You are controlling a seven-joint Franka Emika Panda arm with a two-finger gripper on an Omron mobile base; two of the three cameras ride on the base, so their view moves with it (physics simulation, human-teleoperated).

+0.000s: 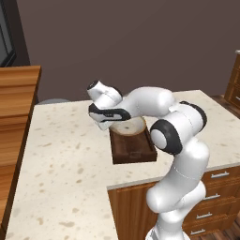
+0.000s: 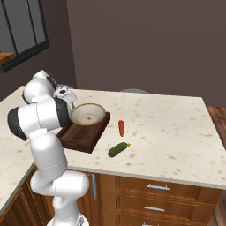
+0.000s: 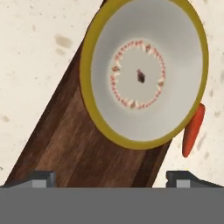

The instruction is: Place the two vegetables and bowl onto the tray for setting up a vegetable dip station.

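Directly beneath the pincer (image 3: 111, 177), whose two tips are seen spread wide with nothing between them, the tray (image 3: 74, 153) is found, its bare dark wood running away from the tips. On the far end of that tray, ahead of the pincer, the bowl (image 3: 144, 70) is seated; its rim overhangs the tray's edges a little on both sides, so the bowl can be counted as placed. One part of the task is therefore judged done.

Just past the tray's right edge, to the right of the pincer as the right base view shows it, the red chilli-like vegetable (image 2: 121, 128) is seen lying on the counter (image 2: 176, 128), close beside the bowl's rim but off the tray. Nearer the counter's front edge, the dark-green cucumber-like vegetable (image 2: 118, 149) is seen, also on the stone and well clear of the tray.

Both vegetables are thus left to be moved. Free wood is left only at the tray's near end, under the pincer, and that space is judged the likely place for them. Neither vegetable is touched by the pincer at this moment.
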